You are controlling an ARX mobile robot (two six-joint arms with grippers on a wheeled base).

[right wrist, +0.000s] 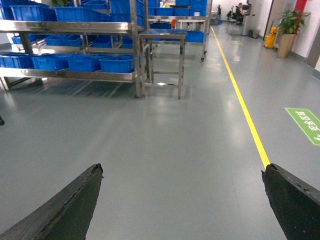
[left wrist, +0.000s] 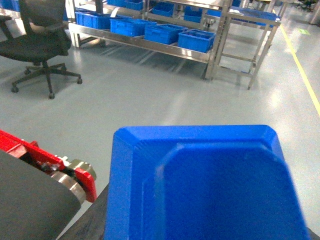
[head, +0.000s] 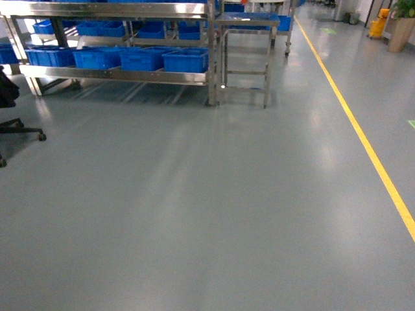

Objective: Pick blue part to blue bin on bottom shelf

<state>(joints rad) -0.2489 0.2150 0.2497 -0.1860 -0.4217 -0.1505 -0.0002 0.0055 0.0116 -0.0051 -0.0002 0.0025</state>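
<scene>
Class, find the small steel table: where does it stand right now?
In the head view the small steel table stands at the upper middle, right beside the right end of the shelf rack, with the yellow floor line to its right.

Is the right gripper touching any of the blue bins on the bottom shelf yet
Apart. The right wrist view shows the right gripper open over bare floor, with a wide stretch of floor between its fingertips and the blue bins on the bottom shelf.

We see a glossy grey floor [head: 194,214] with a yellow line [head: 363,139] running down it, a small steel bench [head: 246,58], a black office chair [left wrist: 37,47] and a potted plant [right wrist: 287,30].
</scene>
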